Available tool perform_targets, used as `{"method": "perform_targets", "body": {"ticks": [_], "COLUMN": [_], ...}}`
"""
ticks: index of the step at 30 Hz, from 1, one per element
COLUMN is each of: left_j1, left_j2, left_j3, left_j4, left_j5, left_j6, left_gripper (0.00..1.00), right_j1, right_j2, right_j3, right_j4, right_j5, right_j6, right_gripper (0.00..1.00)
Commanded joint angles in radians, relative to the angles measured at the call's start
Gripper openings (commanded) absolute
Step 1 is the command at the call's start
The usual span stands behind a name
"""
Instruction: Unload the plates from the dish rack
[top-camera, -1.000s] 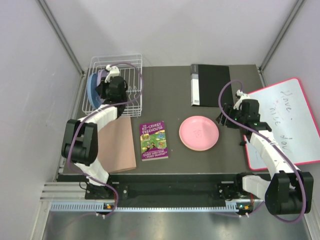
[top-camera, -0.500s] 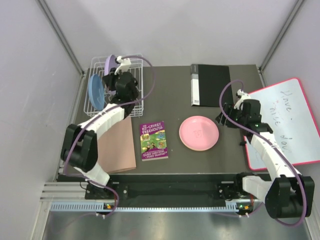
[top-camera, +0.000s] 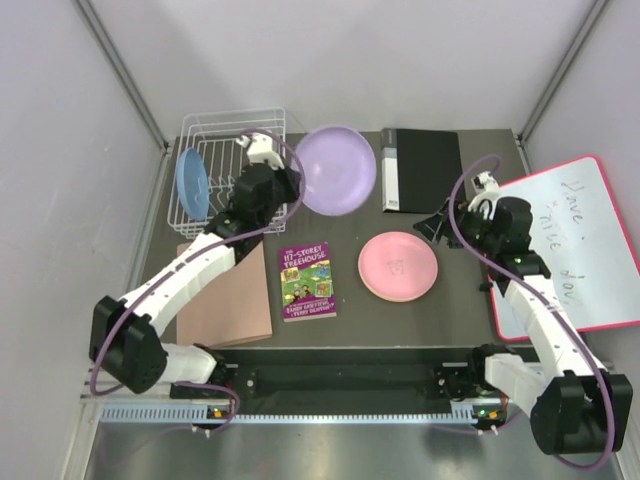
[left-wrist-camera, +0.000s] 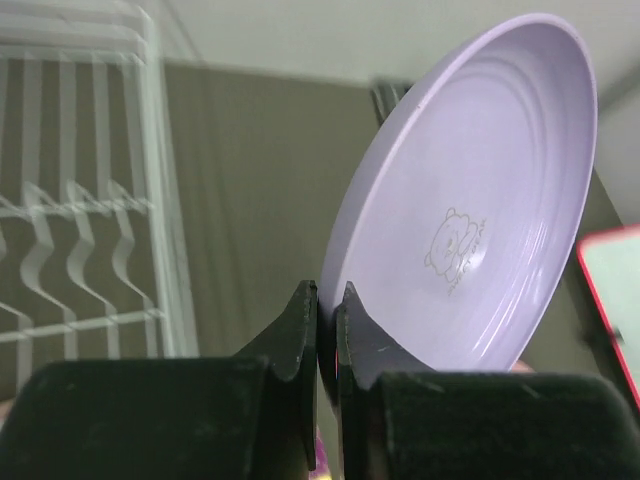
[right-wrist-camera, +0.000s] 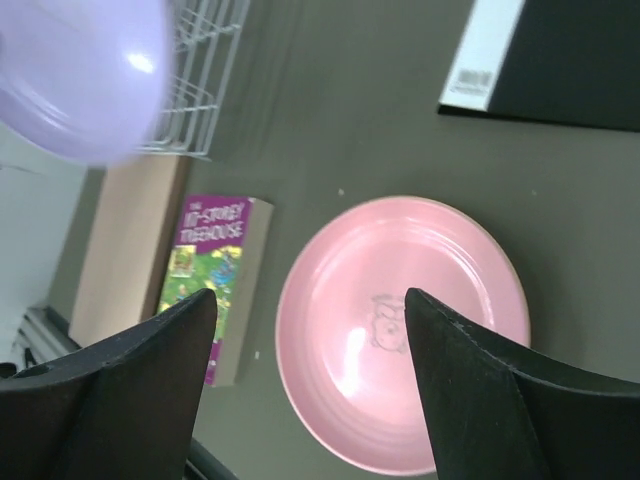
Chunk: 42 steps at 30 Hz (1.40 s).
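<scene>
One pink plate (top-camera: 399, 266) lay flat on the table (top-camera: 450, 325) beneath the wide-open right gripper (right-wrist-camera: 310, 308) (the nearer arm), while farther back and left the left gripper (left-wrist-camera: 326, 300) pinched the rim of the tilted purple plate (top-camera: 338, 170), airborne just right of the dish rack (top-camera: 232, 125) holding the blue plate (top-camera: 192, 182).

Soft even light; purple plate (right-wrist-camera: 80, 70) blurred.

1. The round purple plastic plate (top-camera: 337, 169), which half a second ago was just rising over the white wire dish rack (top-camera: 262, 122), is now clear of it, tilted above the tabletop (top-camera: 455, 325) just right of the rack.
2. The left gripper (top-camera: 285, 180), jaws pinched on the plate's rim, has swung right from over the rack.
3. The right gripper (right-wrist-camera: 310, 330) has spread its jaws wider.
</scene>
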Motion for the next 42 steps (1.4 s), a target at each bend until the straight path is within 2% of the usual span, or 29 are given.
{"method": "perform_targets", "body": {"ticks": [1, 14, 20, 23, 24, 27, 31, 33, 34, 35, 36, 37, 38, 40, 42], "left_j1": [-0.073, -0.226, -0.285, -0.305, -0.306, -0.308, -0.308, -0.308, -0.308, -0.306, -0.306, -0.306, -0.306, -0.306, -0.305], "left_j2": [0.030, 0.061, 0.091, 0.105, 0.107, 0.099, 0.061, 0.047, 0.035, 0.028, 0.022, 0.004, -0.008, -0.051, -0.080], "left_j3": [-0.034, -0.030, -0.025, -0.010, -0.005, -0.002, -0.020, -0.027, -0.024, -0.019, -0.020, -0.025, -0.027, -0.052, -0.073], "left_j4": [0.004, 0.014, 0.021, 0.021, 0.017, 0.010, 0.013, 0.001, -0.012, -0.031, -0.045, -0.078, -0.088, -0.083, -0.065], "left_j5": [0.137, 0.095, 0.077, 0.072, 0.062, 0.040, -0.013, -0.036, -0.067, -0.101, -0.134, -0.214, -0.254, -0.334, -0.435], "left_j6": [-0.149, -0.164, -0.167, -0.164, -0.160, -0.147, -0.120, -0.085, -0.066, -0.051, -0.023, -0.002, 0.018, 0.086, 0.157], "left_gripper": [0.00, 0.00, 0.00, 0.00, 0.00, 0.00, 0.00, 0.21, 0.23, 0.42, 0.54, 0.73, 0.83, 0.99, 0.99], "right_j1": [0.004, 0.024, 0.035, 0.041, 0.041, 0.041, 0.040, 0.040, 0.040, 0.038, 0.038, 0.038, 0.036, 0.030, 0.027], "right_j2": [-0.036, -0.001, 0.057, 0.085, 0.087, 0.071, 0.018, 0.001, -0.013, -0.019, -0.027, -0.031, -0.030, -0.012, 0.004], "right_j3": [0.009, 0.017, 0.021, 0.026, 0.026, 0.020, 0.009, 0.010, 0.010, 0.012, 0.013, 0.012, 0.013, 0.017, 0.010], "right_j4": [0.133, 0.129, 0.135, 0.132, 0.121, 0.090, 0.046, 0.015, 0.000, -0.032, -0.051, -0.066, -0.103, -0.135, -0.166], "right_j5": [-0.089, -0.061, -0.060, -0.043, -0.035, 0.012, 0.061, 0.113, 0.130, 0.173, 0.198, 0.218, 0.250, 0.271, 0.288], "right_j6": [0.067, 0.061, 0.051, 0.032, 0.026, 0.002, -0.018, -0.025, -0.035, -0.038, -0.038, -0.044, -0.049, -0.061, -0.071], "right_gripper": [0.77, 0.77, 0.72, 0.46, 0.27, 0.00, 0.00, 0.00, 0.00, 0.00, 0.00, 0.00, 0.00, 0.00, 0.00]}}
